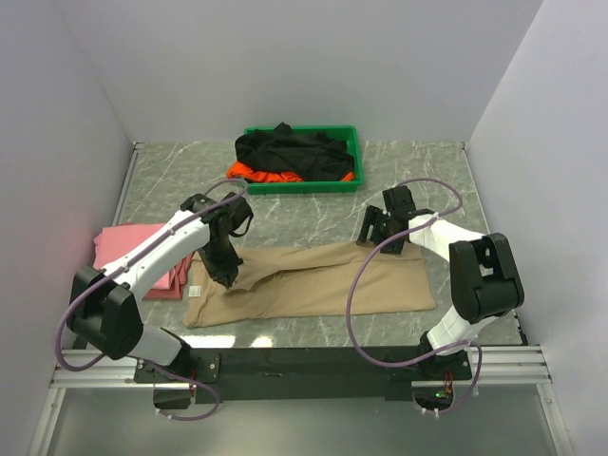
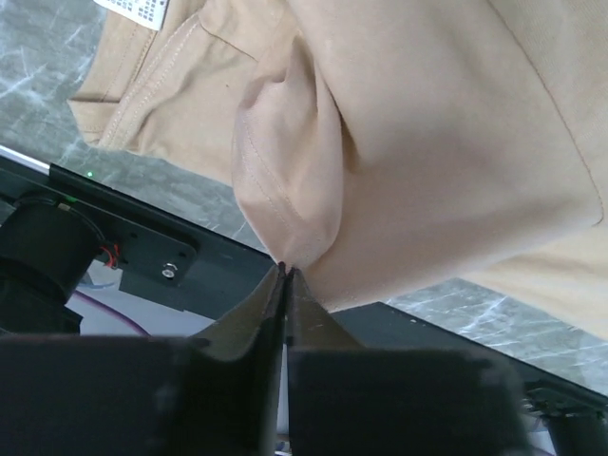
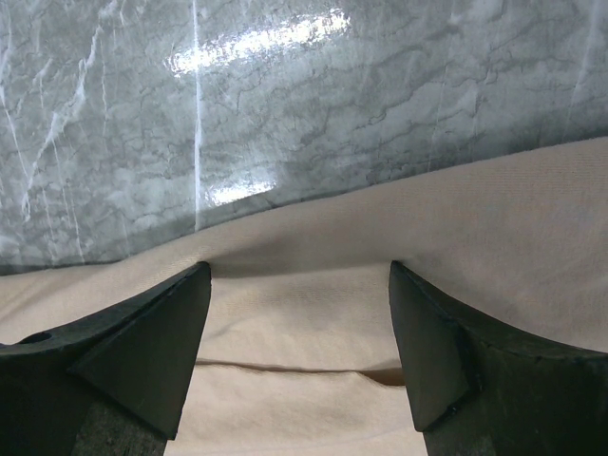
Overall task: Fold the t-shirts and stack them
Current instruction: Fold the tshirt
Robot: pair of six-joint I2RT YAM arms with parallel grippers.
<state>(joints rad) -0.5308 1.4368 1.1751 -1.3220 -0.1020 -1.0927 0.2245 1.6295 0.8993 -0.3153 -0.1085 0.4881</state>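
The beige t-shirt (image 1: 313, 285) lies in a long folded strip across the near table. My left gripper (image 1: 226, 275) is shut on a pinched fold of it (image 2: 285, 204) near its left end and lifts that fold slightly. My right gripper (image 1: 382, 243) is open, its jaws straddling the beige shirt's far edge (image 3: 304, 313) at the right, with a fold line between them. The pink t-shirt (image 1: 133, 253) lies folded at the left. The black t-shirt (image 1: 290, 152) and orange t-shirt (image 1: 261, 173) are piled in the green tray (image 1: 347, 180).
The green tray stands at the back centre. Grey walls close in the table on three sides. The black base rail (image 1: 313, 361) runs along the near edge, also seen below the shirt in the left wrist view (image 2: 142, 256).
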